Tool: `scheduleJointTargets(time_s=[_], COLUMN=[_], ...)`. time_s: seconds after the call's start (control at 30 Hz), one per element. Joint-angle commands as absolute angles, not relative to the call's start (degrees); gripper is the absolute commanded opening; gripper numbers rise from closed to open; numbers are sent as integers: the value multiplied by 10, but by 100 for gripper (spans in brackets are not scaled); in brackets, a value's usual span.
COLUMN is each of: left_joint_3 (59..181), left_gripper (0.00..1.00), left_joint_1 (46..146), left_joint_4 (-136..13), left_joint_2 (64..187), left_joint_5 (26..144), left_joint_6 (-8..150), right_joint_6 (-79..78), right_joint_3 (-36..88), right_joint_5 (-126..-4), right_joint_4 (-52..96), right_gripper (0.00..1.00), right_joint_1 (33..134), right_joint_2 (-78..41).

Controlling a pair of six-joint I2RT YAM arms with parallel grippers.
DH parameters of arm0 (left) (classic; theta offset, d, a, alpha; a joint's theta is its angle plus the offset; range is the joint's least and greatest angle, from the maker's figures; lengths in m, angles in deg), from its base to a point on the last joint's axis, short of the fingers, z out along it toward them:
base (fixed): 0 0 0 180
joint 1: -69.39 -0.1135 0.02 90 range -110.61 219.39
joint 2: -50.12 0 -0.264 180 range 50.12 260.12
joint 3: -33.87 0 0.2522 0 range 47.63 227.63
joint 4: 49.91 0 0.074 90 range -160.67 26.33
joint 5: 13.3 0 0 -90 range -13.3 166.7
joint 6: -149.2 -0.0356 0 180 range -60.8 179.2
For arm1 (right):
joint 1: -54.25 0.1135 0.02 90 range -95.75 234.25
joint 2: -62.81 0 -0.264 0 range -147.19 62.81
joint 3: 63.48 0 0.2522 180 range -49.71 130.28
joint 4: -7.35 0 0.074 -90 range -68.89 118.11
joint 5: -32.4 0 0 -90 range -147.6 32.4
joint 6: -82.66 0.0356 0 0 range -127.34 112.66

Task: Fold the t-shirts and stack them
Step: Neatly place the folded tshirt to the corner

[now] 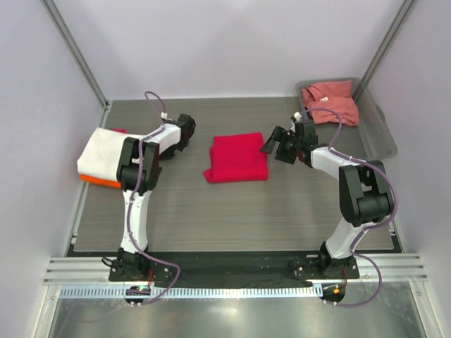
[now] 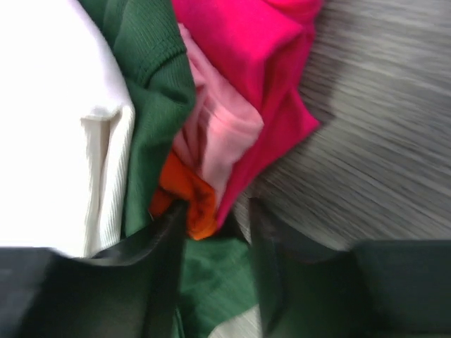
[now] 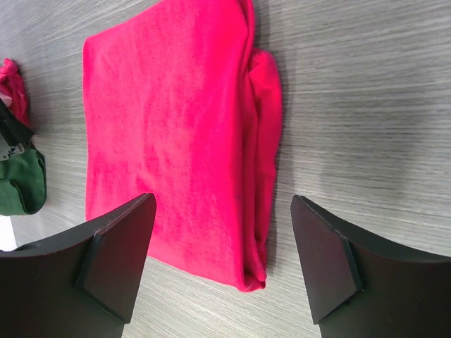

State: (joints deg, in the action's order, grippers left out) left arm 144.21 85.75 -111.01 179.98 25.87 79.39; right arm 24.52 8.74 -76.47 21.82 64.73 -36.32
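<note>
- step in hand, as i judge it: the crimson t-shirt (image 1: 236, 158) lies folded mid-surface (image 1: 211, 218) and is due to go onto the stack at 9 o'clock, where a cream-white shirt (image 1: 102, 151) tops an orange shirt (image 1: 99, 181).
- the next move calls for the right gripper (image 1: 276, 144), at the crimson shirt's 3 o'clock, to drop, pinch the doubled edge and carry it without the fold opening.
- right jaws: spread wide, empty, hovering above that shirt, touching nothing.
- left gripper (image 2: 215, 218), at the stack's 3 o'clock side: jaws narrowly apart; the orange corner touches one finger, nothing clearly pinched; a dark green shirt (image 2: 155, 84) lies alongside.
- a salmon-pink shirt (image 1: 330, 101) waits crumpled in the grey tray (image 1: 377, 134) at 1 o'clock.
</note>
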Motion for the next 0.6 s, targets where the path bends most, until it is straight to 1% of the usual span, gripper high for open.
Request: scheduleJointTargets(time_s=[0.0, 0.03, 0.07, 0.13, 0.17, 0.2, 0.33, 0.47, 0.57], left_joint_3=[1455, 1455, 1456, 1456, 1458, 1460, 1464, 1469, 1495], left_gripper=[38, 34, 25, 16, 7, 0, 0, 0, 0], left_joint_1=[841, 841, 840, 841, 841, 841, 851, 891, 917], left_joint_4=[-1142, -1143, -1144, -1143, -1143, -1149, -1160, -1167, -1185], left_joint_2=[1819, 1819, 1818, 1813, 1813, 1813, 1804, 1786, 1785], left_joint_5=[248, 247, 247, 246, 239, 236, 237, 252, 284], left_joint_6=[810, 812, 813, 812, 812, 814, 833, 849, 875], right_joint_6=[250, 251, 250, 250, 250, 248, 247, 248, 247], right_joint_3=[84, 84, 84, 83, 83, 83, 82, 82, 80], right_joint_5=[-770, -771, -771, -772, -772, -773, -776, -777, -776], right_joint_4=[191, 189, 189, 189, 188, 188, 190, 190, 190], right_gripper=[83, 83, 82, 82, 82, 82, 82, 82, 81], right_joint_1=[645, 646, 646, 646, 646, 646, 646, 645, 644], right_joint_2=[-350, -353, -356, -359, -361, -362, -365, -368, -367])
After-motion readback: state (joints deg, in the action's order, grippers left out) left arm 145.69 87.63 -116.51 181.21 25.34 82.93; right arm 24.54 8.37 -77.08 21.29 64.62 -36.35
